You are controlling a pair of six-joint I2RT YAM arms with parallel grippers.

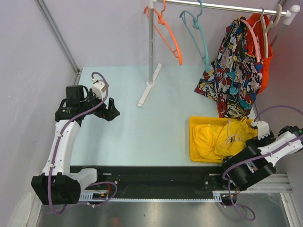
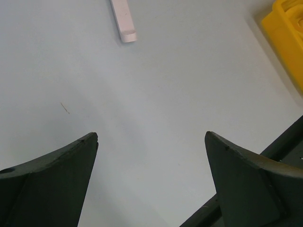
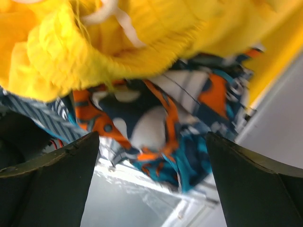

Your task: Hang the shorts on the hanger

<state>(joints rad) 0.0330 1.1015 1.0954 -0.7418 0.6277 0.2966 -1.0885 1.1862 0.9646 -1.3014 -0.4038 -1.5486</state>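
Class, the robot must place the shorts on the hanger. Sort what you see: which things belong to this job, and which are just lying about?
Job: navy, teal and orange shorts; teal hanger.
Lying about: yellow garment; yellow bin; orange hanger; pink hanger; comic-print shorts.

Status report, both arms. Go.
Left gripper open, over table. Right gripper open, facing shorts in bin. Yellow garment covers shorts. Hanger empty on rail.
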